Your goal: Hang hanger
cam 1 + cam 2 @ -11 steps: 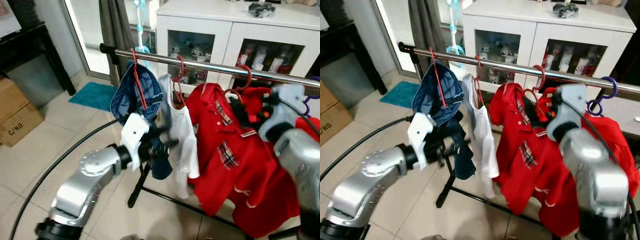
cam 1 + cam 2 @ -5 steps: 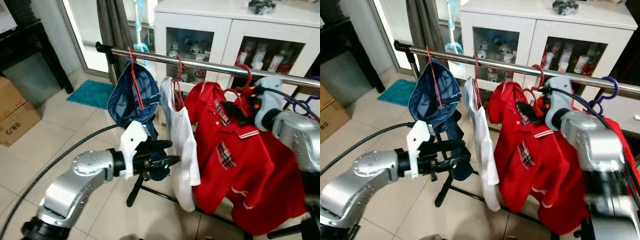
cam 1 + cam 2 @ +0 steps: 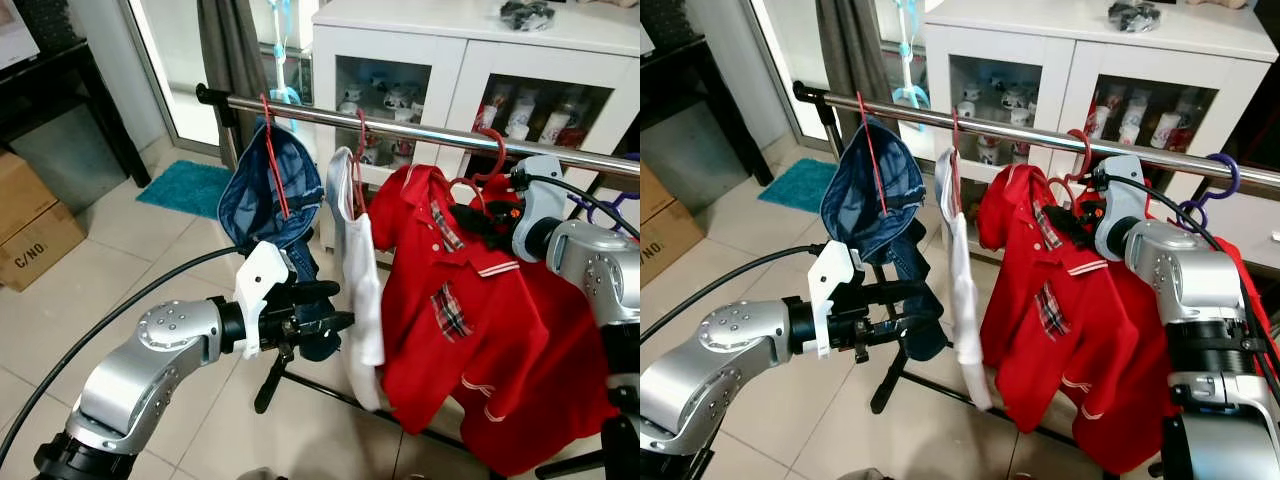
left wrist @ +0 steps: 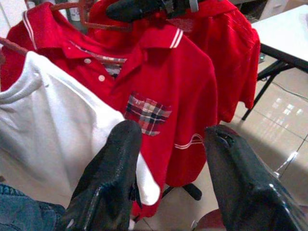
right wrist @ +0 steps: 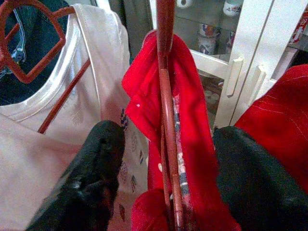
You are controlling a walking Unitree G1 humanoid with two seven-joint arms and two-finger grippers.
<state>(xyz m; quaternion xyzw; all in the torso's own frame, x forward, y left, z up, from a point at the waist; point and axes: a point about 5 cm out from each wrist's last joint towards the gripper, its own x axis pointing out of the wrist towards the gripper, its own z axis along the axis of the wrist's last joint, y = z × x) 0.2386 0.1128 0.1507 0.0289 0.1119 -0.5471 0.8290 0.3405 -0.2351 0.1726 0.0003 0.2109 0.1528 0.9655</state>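
Red cloth dominates a chrome clothes rail (image 3: 420, 132) in a tiled room, where a red polo shirt (image 3: 450, 300) with a plaid chest pocket hangs on a red hanger (image 3: 490, 165) whose hook sits over the bar, between a white top (image 3: 358, 270) and a further red garment (image 3: 1240, 300) at the rail's far end. The right gripper (image 3: 478, 218) is raised to the shirt's collar, and its wrist camera shows the two black fingers (image 5: 96, 159) spread with the hanger's red stem standing in the gap between them, touched by neither; the arm appears to be there to steady or let go of a hanger that the rail already carries. The left gripper (image 3: 325, 308) reaches out lower down, just beside the hem of the white top and in front of folded blue jeans (image 3: 265, 190) on their own red hanger, its fingers (image 4: 110, 173) likewise apart and pinching nothing. That low, open posture reads as a guard against swinging clothes rather than a hold. A purple hook (image 3: 1218, 175) shares the bar farther along, and a white glass-fronted cabinet (image 3: 450, 60) stands behind. With the hook over the rail and both tools empty, the hanging itself looks essentially done.
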